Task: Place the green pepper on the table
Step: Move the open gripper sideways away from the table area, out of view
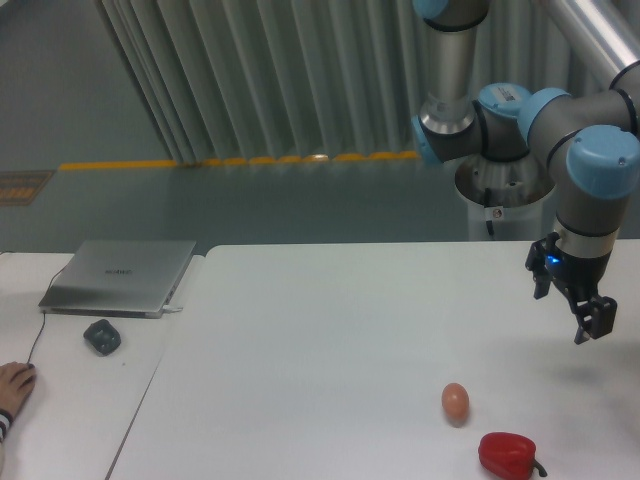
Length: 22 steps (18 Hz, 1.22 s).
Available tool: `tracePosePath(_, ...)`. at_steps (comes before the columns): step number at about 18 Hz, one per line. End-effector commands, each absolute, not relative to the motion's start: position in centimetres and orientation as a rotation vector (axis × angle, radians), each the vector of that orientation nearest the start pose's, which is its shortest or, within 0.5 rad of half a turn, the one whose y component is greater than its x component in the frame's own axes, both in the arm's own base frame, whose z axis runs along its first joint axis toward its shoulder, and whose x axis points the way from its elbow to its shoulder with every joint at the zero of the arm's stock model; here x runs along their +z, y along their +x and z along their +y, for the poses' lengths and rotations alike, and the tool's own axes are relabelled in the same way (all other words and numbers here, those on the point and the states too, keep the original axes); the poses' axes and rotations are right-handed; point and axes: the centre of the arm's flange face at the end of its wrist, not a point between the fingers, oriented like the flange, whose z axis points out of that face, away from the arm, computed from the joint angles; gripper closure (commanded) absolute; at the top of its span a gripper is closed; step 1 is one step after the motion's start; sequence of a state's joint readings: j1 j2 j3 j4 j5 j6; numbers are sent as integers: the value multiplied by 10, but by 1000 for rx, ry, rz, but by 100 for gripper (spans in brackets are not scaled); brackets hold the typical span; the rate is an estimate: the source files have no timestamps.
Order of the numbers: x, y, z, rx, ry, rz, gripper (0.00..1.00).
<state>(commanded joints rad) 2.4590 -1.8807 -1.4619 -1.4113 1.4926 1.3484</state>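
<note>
No green pepper in view. Black two-finger gripper [597, 322], above-right of tan egg [455, 402], parted, empty. Judged light, glossy-slick: grip mid-body.

Grey-green floor [250, 205] fills the back of the room, a yellow line [240, 160] running across it. Pale ribbed curtain or corrugated panel [270, 75] hangs behind, upper middle to right. Brownish floor patch [22, 185] at far left. Narrow white desk [70, 400] on the left, carrying a closed silver laptop [120, 276] near its far edge, a dark mouse [102, 336] in front of it, thin cable running to the near edge. White pedestal [500, 205] at right rear. Light is flat and dim, soft shadows.
</note>
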Motion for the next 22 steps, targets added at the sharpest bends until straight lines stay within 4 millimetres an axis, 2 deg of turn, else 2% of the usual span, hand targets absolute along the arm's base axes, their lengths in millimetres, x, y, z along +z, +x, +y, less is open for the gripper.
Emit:
tracePosePath(8,383,-384,492,-100,-3011,686,0)
tracePosePath(14,380,-382,487,16,-2988,631,0)
tracePosePath(17,388,-392,483,39,-2983,612,0)
tracePosePath(20,389,-409,471,62,-2986,570,0)
tracePosePath(22,392,-427,458,87,-2998,525,0)
